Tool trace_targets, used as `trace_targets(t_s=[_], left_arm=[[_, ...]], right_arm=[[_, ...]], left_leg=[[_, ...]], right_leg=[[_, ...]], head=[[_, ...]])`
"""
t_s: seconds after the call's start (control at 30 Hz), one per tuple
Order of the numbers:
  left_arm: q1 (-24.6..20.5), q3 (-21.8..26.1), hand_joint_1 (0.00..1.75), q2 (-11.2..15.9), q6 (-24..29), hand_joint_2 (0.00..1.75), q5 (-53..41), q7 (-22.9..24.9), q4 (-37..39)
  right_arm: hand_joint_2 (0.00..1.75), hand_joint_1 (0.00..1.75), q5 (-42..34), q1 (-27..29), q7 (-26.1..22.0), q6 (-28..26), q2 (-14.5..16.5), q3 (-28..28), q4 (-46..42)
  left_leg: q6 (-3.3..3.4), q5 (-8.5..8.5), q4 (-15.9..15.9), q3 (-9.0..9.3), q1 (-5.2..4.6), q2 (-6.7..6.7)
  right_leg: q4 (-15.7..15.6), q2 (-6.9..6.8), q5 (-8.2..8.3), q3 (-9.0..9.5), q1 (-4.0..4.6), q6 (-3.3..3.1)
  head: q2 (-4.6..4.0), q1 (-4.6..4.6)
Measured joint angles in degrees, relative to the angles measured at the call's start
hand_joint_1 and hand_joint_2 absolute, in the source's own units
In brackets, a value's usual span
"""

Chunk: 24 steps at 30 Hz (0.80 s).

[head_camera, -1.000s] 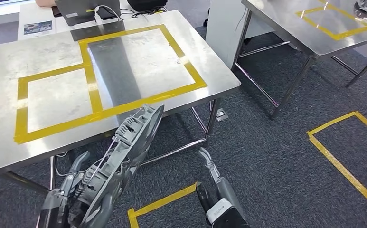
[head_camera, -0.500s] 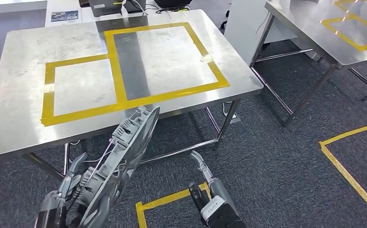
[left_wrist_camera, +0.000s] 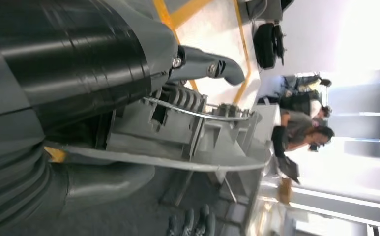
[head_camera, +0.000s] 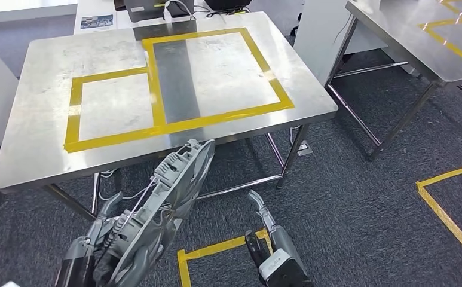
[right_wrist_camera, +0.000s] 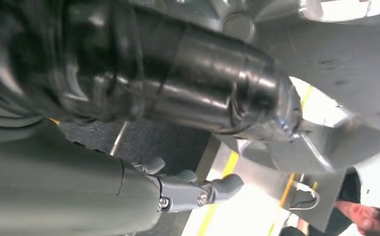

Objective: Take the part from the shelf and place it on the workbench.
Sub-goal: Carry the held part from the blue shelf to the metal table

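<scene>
Left robot hand (head_camera: 97, 248) gripping; right (head_camera: 270, 251) open

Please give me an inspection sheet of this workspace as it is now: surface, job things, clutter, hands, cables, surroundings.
Surface: steel workbench marked with yellow tape rectangles; nothing lies inside them.
Job things: grey part held by the left hand, above bench height in front of the bench edge, not yet on the bench.
Clutter: a dark device and a printed sheet at the far end of the bench.
Hands: left hand grips the part; right hand holds nothing, fingers apart.
Cables: white cable by the dark device.
Surroundings: grey carpet with yellow floor tape; second steel table to the right; a person in the left wrist view.
</scene>
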Motion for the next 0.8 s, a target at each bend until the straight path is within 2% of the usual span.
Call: trace_targets(t_s=[0.07, 0.1, 0.13, 0.17, 0.23, 0.3, 0.4, 0.43, 0.5, 0.57, 0.6, 0.63, 0.67, 0.73, 0.8], left_arm=[[0.49, 0.22, 1.75, 0.23, 0.4, 1.75, 5.09, -4.37, 0.01], [1.03, 0.45, 1.75, 0.31, 0.54, 1.75, 6.75, -6.14, 0.01], [1.68, 0.8, 1.75, 0.34, 0.62, 1.75, 7.52, -7.35, 0.01], [2.35, 1.33, 1.75, 0.34, 0.65, 1.75, 7.91, -8.28, -0.01], [3.52, 2.82, 1.75, 0.31, 0.67, 1.75, 8.14, -9.61, -0.15], [4.55, 4.4, 1.75, 0.25, 0.68, 1.75, 7.93, -10.33, -0.45], [5.7, 5.93, 1.75, 0.14, 0.67, 1.75, 7.55, -10.59, -0.77], [5.93, 6.3, 1.75, 0.1, 0.67, 1.75, 7.51, -10.59, -0.83], [6.21, 6.93, 1.75, 0.04, 0.66, 1.75, 7.46, -10.61, -0.94], [6.38, 7.45, 1.75, 0.02, 0.67, 1.75, 7.44, -10.64, -0.98], [6.5, 7.67, 1.75, 0.02, 0.67, 1.75, 7.43, -10.65, -0.99], [6.64, 7.86, 1.75, 0.01, 0.67, 1.75, 7.43, -10.64, -0.99], [6.77, 8.01, 1.75, 0.0, 0.66, 1.75, 7.43, -10.64, -0.99], [6.94, 8.25, 1.75, -0.03, 0.66, 1.75, 7.42, -10.62, -1.05], [6.98, 8.52, 1.75, -0.12, 0.66, 1.75, 7.36, -10.63, -1.19]], right_arm=[[0.0, 0.0, -0.09, 0.06, 0.66, 1.12, -0.05, 0.0, 0.28], [0.0, 0.0, -0.21, 0.13, 0.69, 1.51, -0.08, 0.0, 0.5], [0.0, 0.0, -0.34, 0.21, 0.48, 1.74, -0.09, 0.0, 0.72], [0.0, 0.0, -0.44, 0.27, 0.19, 1.87, -0.1, 0.0, 0.9], [0.0, 0.0, -0.41, 0.32, -0.28, 1.94, -0.1, -0.01, 1.08], [0.0, 0.0, -0.17, 0.34, -0.46, 1.87, -0.1, -0.01, 1.05], [0.0, 0.0, 0.07, 0.39, -0.51, 1.78, -0.11, -0.01, 1.01], [0.0, 0.0, 0.1, 0.39, -0.51, 1.75, -0.12, -0.01, 1.01], [0.0, 0.0, 0.16, 0.38, -0.55, 1.73, -0.12, -0.02, 1.01], [0.0, 0.0, 0.19, 0.43, -0.57, 1.72, -0.14, -0.02, 1.02], [0.0, 0.0, 0.19, 0.47, -0.57, 1.72, -0.15, -0.02, 1.03], [0.0, 0.0, 0.19, 0.5, -0.57, 1.72, -0.17, -0.02, 1.03], [0.0, 0.0, 0.19, 0.52, -0.57, 1.72, -0.18, -0.02, 1.03], [0.0, 0.0, 0.19, 0.5, -0.57, 1.72, -0.19, -0.02, 1.02], [0.0, 0.0, 0.19, 0.46, -0.59, 1.7, -0.19, -0.02, 1.01]], left_leg=[[-0.29, -3.37, 6.71, -2.64, 0.0, 0.14], [-0.45, -3.97, 8.87, -3.36, 0.03, 0.19], [-0.58, -3.51, 8.97, -3.13, 0.08, 0.28], [-0.67, -2.26, 7.14, -1.99, 0.16, 0.41], [-0.69, 0.22, 0.17, 1.85, 0.27, 0.89], [-0.11, 0.78, -3.94, 4.25, 0.19, 1.02], [1.03, 0.98, -4.15, 4.25, 0.09, 0.6], [1.31, 1.13, -4.22, 4.21, 0.17, 0.53], [1.77, 1.36, -4.38, 4.13, 0.35, 0.46], [2.03, 1.49, -4.38, 3.87, 0.28, 0.42], [2.09, 1.53, -4.37, 3.76, 0.22, 0.41], [2.13, 1.56, -4.37, 3.69, 0.16, 0.38], [2.15, 1.6, -4.37, 3.67, 0.08, 0.33], [2.11, 1.72, -4.39, 3.7, -0.04, 0.18], [1.77, 1.98, -4.46, 3.54, -0.1, 0.09]], right_leg=[[0.02, -0.14, 0.3, -0.31, 0.0, -0.14], [0.17, -0.18, 0.28, -0.48, 0.0, -0.11], [0.39, -0.19, 0.22, -0.61, -0.02, -0.04], [0.68, -0.17, 0.1, -0.71, -0.06, 0.09], [1.71, -0.14, -0.43, -1.05, -0.06, 0.66], [2.82, -0.15, -0.93, -1.62, 0.09, 1.39], [3.43, -0.24, -0.98, -2.27, 0.01, 2.24], [4.07, -0.15, -1.46, -2.68, -0.05, 2.55], [8.48, 0.13, -4.12, -4.81, -0.26, 3.22], [15.79, 0.25, -7.4, -8.0, -0.5, 3.64], [18.43, 0.26, -8.14, -9.17, -0.56, 3.69], [19.25, 0.28, -7.91, -9.5, -0.58, 3.62], [17.97, 0.31, -6.76, -8.82, -0.56, 3.41], [10.48, 0.48, -3.3, -5.1, -0.37, 2.46], [4.33, 0.6, -1.73, -2.18, 0.04, 1.45]], head=[[0.0, -0.8], [0.0, -1.1], [0.0, -1.33], [0.0, -1.56], [0.0, -2.14], [0.0, -2.52], [0.0, -2.2], [0.0, -2.07], [0.0, -1.53], [0.0, -0.9], [0.0, -0.73], [0.0, -0.59], [0.0, -0.44], [0.0, -0.14], [0.0, -0.1]])
